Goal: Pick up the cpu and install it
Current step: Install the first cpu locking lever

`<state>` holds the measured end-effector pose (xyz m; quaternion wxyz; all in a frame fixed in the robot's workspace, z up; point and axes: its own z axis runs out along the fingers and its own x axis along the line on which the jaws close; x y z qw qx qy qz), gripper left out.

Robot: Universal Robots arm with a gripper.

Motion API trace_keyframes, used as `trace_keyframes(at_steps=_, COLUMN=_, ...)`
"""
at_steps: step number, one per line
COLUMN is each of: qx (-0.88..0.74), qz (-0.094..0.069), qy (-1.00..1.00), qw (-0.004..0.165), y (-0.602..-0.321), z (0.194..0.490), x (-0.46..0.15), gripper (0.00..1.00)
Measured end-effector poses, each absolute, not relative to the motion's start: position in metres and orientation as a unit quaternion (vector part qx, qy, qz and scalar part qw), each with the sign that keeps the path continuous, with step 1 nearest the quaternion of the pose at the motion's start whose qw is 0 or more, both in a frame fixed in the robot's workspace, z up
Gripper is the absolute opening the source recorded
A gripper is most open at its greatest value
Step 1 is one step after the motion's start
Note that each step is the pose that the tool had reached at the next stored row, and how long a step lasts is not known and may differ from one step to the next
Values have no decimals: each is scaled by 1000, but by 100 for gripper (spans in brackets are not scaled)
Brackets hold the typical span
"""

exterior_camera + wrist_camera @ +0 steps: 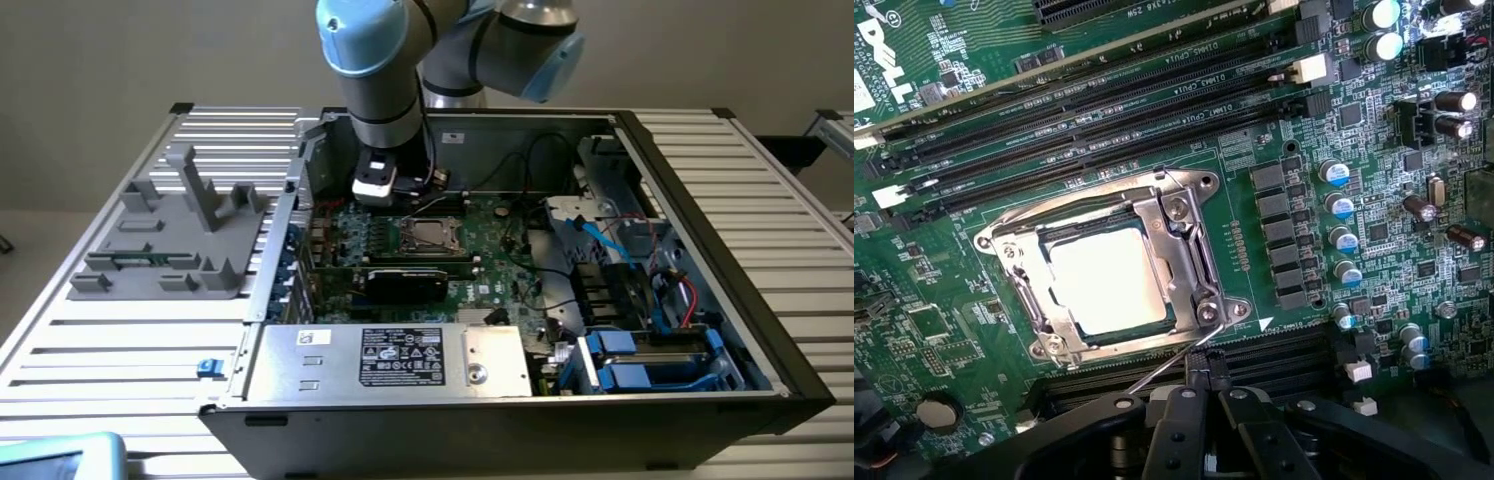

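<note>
The arm (380, 95) is reaching down into the open computer case (727, 262), which is sitting on a slatted table (774, 170). Out on the exterior view's left, the grey plastic tray (174, 240) with its upright posts is standing on the table beside the case. Inside, a silver power supply (387, 358) is running along the near edge. Blue drive caddies (627, 365) are sitting at the exterior view's right, and a black card (407, 282) is lying across the green motherboard (501, 270), just beside the socket.

From the wrist, the gripper (1206, 372) is hovering low over the board with its fingers pressed together and nothing between them. Long black memory slots (1114, 100) are running past the socket, and a row of blue-capped capacitors (1339, 235) is lining its other side. A thin wire lever (1159, 372) is slanting out from the socket frame (1184, 240) right up to the fingertips.

The cpu (1109, 282) is sitting flat in the socket, a pale square with the metal frame around it.

Glare is washing its top out to near white, so no marking is readable. The frame is covering its edges. Whether the fingertips are touching the lever, I cannot tell. The gripper's body is running off the picture's edge.
</note>
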<state>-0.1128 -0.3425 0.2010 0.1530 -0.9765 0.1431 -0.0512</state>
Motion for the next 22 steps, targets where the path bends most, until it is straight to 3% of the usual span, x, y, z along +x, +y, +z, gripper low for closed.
trace_keyframes(at_steps=7, qx=-976, qz=-63, qy=141, qw=155, y=-342, z=201, x=-113, gripper=11)
trace_keyframes(at_steps=22, qx=-975, qz=-64, qy=141, qw=158, y=-342, z=201, x=-113, gripper=11)
